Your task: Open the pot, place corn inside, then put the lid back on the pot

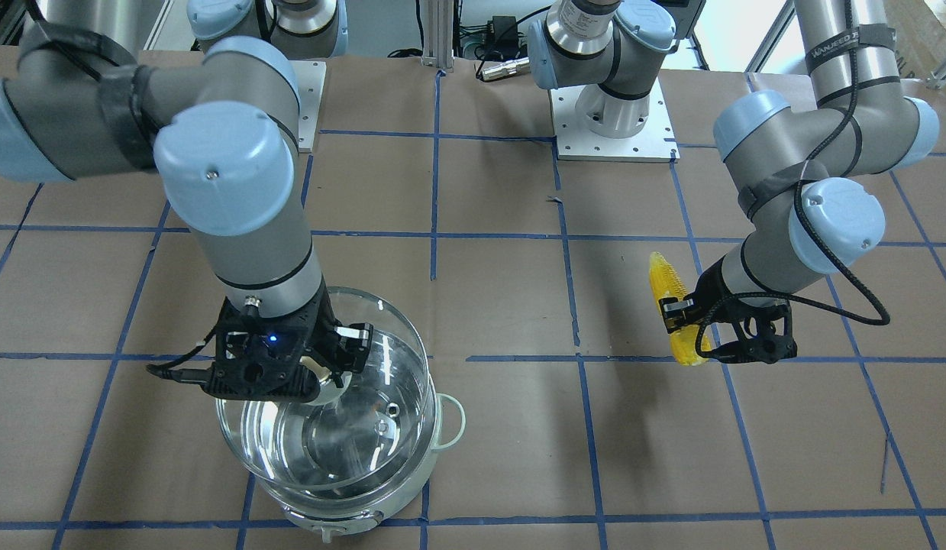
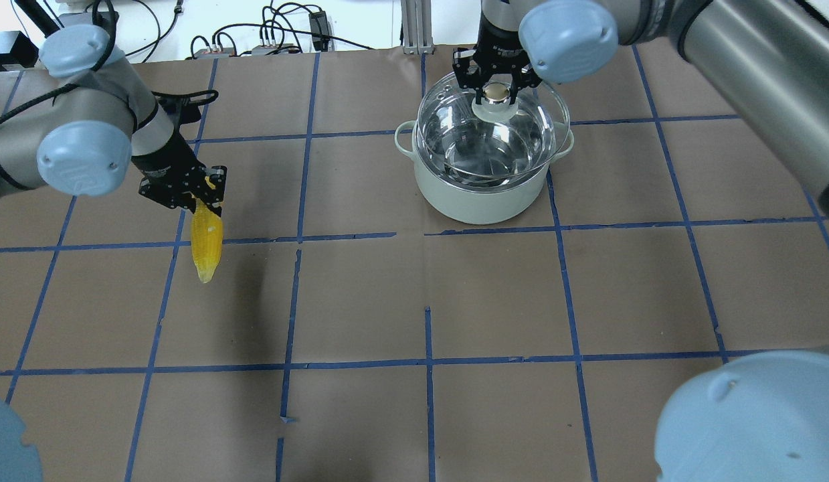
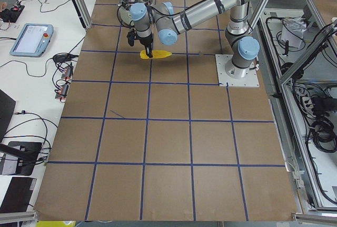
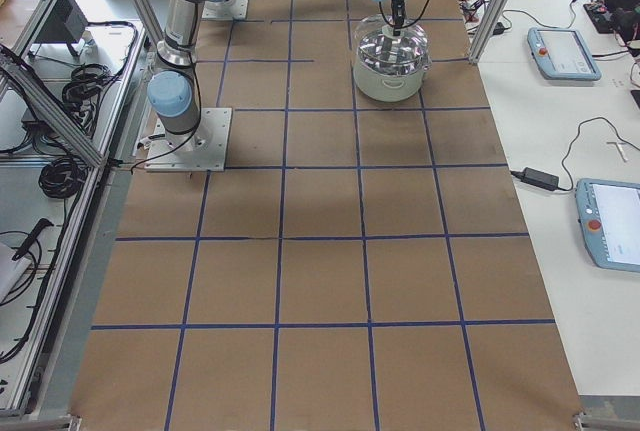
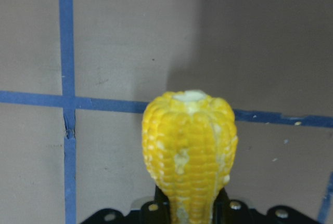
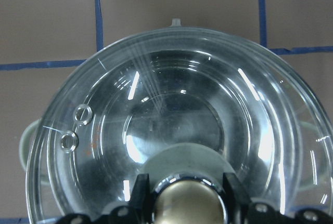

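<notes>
The steel pot (image 2: 481, 197) stands just right of the middle of the table. My right gripper (image 2: 498, 94) is shut on the knob of the glass lid (image 2: 488, 137) and holds the lid just above the pot's rim, shifted slightly off centre. The right wrist view looks down through the lid (image 6: 177, 120) into the pot, which looks empty. My left gripper (image 2: 201, 197) is shut on the yellow corn (image 2: 207, 244) and holds it above the table at the left, far from the pot. The corn (image 5: 190, 146) fills the lower centre of the left wrist view.
Brown paper with a blue tape grid (image 2: 427, 234) covers the table. The arm bases (image 1: 614, 114) and cables are at the robot's edge. Tablets and cables (image 4: 560, 51) lie on the side benches beyond the table.
</notes>
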{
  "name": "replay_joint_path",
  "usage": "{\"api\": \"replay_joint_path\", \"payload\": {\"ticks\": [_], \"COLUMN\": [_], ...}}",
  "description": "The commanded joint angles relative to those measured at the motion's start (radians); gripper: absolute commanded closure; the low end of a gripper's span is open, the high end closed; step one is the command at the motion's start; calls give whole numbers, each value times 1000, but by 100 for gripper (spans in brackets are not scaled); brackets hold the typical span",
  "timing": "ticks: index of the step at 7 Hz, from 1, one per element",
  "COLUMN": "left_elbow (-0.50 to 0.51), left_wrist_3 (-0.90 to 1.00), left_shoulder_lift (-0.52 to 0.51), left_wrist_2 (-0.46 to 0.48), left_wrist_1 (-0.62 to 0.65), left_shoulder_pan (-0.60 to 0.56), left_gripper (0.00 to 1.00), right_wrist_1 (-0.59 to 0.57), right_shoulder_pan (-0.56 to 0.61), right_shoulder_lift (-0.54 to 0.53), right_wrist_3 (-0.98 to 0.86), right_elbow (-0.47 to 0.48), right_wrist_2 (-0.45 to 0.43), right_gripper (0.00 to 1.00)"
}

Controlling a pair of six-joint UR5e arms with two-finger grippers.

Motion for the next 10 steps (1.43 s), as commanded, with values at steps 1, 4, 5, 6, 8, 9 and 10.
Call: {"api": "replay_joint_path", "payload": {"ticks": [1, 4, 5, 6, 8, 9, 10], "left_elbow": [106, 253, 333, 444, 640, 697, 746], "left_wrist_3": [-102, -236, -294, -357, -478, -523, -529], "left_shoulder_lift": [-10, -79, -135, -203, -350, -405, -436], "left_wrist_2": [-53, -121, -119, -121, -107, -104, -104], "left_wrist_1": [-45, -32, -31, -31, -32, -31, -31], "left_shoulder_pan": [-130, -254, -311, -360, -467, -497, -520], "left_gripper": [89, 89, 89, 89, 89, 89, 89], "right_wrist_1": [336, 529, 503, 463, 451, 451, 449], "right_shoulder_pan": [-102, -145, -148, -151, -150, -150, -150], "right_shoulder_lift": [-175, -405, -485, -499, -498, -498, -496], "right_wrist_3": [-91, -127, -129, -127, -129, -130, -133], "right_elbow": [-73, 30, 139, 183, 189, 189, 195], "right_wrist_2": [5, 15, 9, 3, 2, 2, 2], "right_gripper": [84, 84, 84, 84, 84, 84, 84]}}
